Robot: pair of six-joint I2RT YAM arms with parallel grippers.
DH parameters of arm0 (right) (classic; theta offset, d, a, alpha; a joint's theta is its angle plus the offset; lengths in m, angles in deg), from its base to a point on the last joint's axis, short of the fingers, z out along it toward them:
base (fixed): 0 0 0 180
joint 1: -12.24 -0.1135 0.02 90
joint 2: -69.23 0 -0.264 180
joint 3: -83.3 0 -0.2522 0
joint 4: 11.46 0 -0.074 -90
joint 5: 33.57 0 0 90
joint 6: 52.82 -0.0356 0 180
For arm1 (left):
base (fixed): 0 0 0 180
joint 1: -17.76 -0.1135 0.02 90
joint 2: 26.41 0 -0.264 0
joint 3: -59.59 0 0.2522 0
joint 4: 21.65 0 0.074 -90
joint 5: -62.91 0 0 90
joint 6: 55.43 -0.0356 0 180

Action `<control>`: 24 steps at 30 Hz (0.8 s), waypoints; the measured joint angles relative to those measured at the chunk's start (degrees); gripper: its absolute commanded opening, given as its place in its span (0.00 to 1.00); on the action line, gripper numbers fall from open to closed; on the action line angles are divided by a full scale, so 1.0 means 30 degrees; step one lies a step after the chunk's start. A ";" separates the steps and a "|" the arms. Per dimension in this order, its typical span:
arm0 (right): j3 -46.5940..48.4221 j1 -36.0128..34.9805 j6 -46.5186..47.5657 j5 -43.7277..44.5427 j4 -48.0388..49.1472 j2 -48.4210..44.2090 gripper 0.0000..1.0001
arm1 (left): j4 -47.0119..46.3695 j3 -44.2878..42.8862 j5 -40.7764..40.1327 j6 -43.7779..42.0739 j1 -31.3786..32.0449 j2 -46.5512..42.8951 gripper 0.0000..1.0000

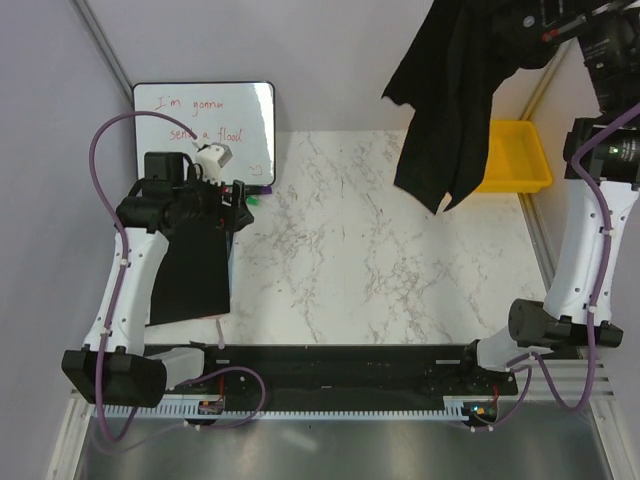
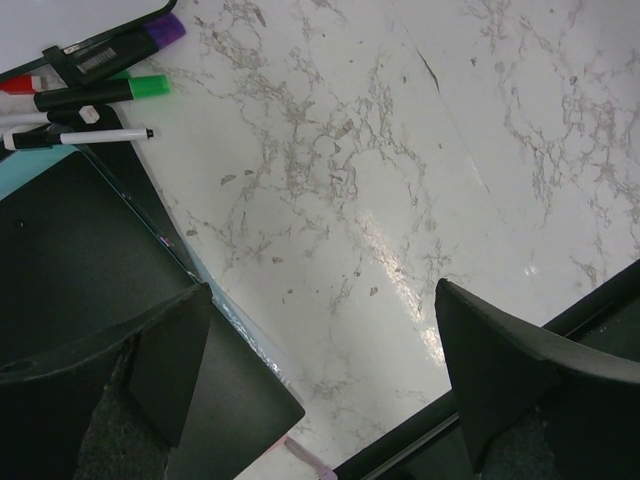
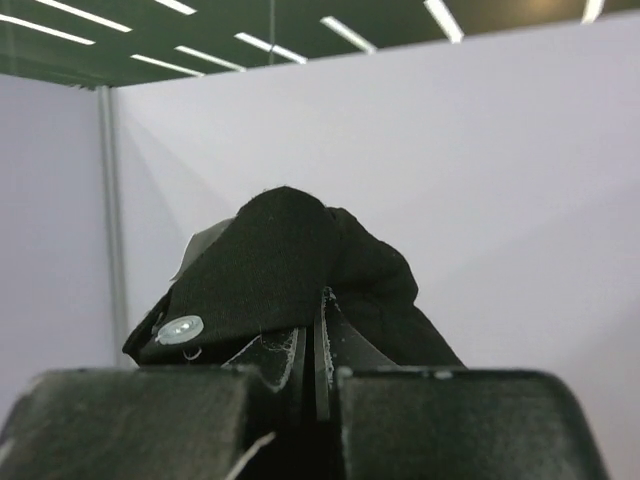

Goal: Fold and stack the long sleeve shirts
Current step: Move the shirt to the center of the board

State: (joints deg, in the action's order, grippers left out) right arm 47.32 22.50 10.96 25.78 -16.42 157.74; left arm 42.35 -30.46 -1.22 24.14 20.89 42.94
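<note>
Pale lilac partition walls (image 1: 330,60) close in a white marble-patterned table (image 1: 340,250). A whiteboard (image 1: 205,125) with red handwriting lies at its far left corner and a yellow bin (image 1: 525,160) at its far right.

From where I stand, the thing to watch is the shirt (image 1: 450,90). It is off the table altogether, hanging in the air at the far right from the raised right arm. The right gripper (image 3: 315,330) is clamped tight on a bunched fold of the black cloth, with a pale button (image 3: 180,329) showing just beside the pinch. The garment's long axis runs straight down from that grip. Its loose lower edges dangle above the far right of the marble and partly in front of the bin, and whether they touch anything I cannot tell.

The left gripper (image 2: 325,340) holds nothing and its jaws are spread wide. It hovers low over the left side of the table, above the edge of a flat black board (image 1: 190,270) and near a few markers (image 2: 100,92).

So the shirt lies to the right of the free gripper and farther back, well apart from it, with bare marble between them. The right arm is plainly the nearer one. To my eye the folding has not begun. The cloth would have to come down and be spread flat on the open middle, and the left arm would need to reach across to catch a hanging edge.
</note>
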 measured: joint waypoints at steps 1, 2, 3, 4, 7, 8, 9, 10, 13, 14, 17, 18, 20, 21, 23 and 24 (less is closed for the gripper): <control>-0.0590 -0.0321 -0.0248 -0.0291 -0.0146 -0.0131 0.00 | 0.0000 0.0044 0.0000 0.0000 0.0000 0.0007 0.99; -0.1530 -0.0714 -0.0568 -0.0648 -0.0175 -0.0335 0.00 | 0.0022 0.0066 0.0000 0.0007 0.0000 0.0007 0.99; -0.2572 -0.1129 -0.0933 -0.1013 -0.0291 -0.0619 0.00 | 0.0036 0.0066 0.0007 0.0007 0.0000 0.0007 0.99; -0.3548 -0.1523 -0.1399 -0.1421 -0.0379 -0.0867 0.00 | 0.0029 0.0066 0.0022 0.0015 0.0000 0.0007 0.99; -0.6615 -0.2441 -0.2390 -0.2404 -0.0554 -0.1887 0.00 | 0.0058 0.0066 0.0095 0.0015 0.0000 0.0051 0.99; -0.7533 -0.2616 -0.2535 -0.2616 -0.0619 -0.2310 0.00 | 0.0066 0.0066 0.0109 0.0015 0.0000 0.0073 0.99; -0.9034 -0.2805 -0.2586 -0.2856 -0.0612 -0.3060 0.00 | 0.0066 0.0066 0.0153 0.0015 0.0000 0.0102 0.99; -1.0324 -0.2885 -0.2565 -0.3075 -0.0867 -0.3825 0.00 | 0.0073 0.0066 0.0248 0.0015 0.0000 0.0146 0.99; -1.4098 -0.2914 -0.2142 -0.3694 -0.1545 -0.6484 0.00 | 0.0080 0.0066 0.0510 0.0007 0.0000 0.0211 0.99; -1.5227 -0.2914 -0.2011 -0.3949 -0.1785 -0.7468 0.00 | 0.0073 0.0066 0.0597 0.0007 0.0000 0.0219 0.99; -1.6888 -0.2922 -0.1814 -0.4619 -0.2171 -0.9318 0.21 | 0.0073 0.0066 0.0969 0.0007 0.0000 0.0379 0.99; -1.7070 -0.2951 -0.1698 -0.4852 -0.2244 -0.9668 0.43 | 0.0073 0.0066 0.1100 0.0007 0.0000 0.0510 0.99; -1.7158 -0.3031 -0.1188 -0.4954 -0.2790 -0.9857 0.98 | 0.0073 0.0066 0.1421 0.0000 0.0000 0.0780 0.99; -1.7201 -0.3031 -0.0765 -0.4976 -0.3322 -0.9857 0.98 | 0.0080 0.0066 0.1588 0.0000 0.0000 0.0954 0.99; -1.7340 -0.2798 0.0401 -0.4925 -0.5348 -0.9661 0.98 | 0.0073 0.0066 0.2033 -0.0036 0.0000 0.1107 0.99; -1.7420 -0.2506 0.0860 -0.4976 -0.6302 -0.9464 0.98 | 0.0087 0.0066 0.2200 -0.0087 0.0000 0.1122 0.99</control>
State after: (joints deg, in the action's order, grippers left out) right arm -4.94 14.98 13.54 10.85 -35.33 129.35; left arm 42.61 -30.26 5.38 23.88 20.89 46.30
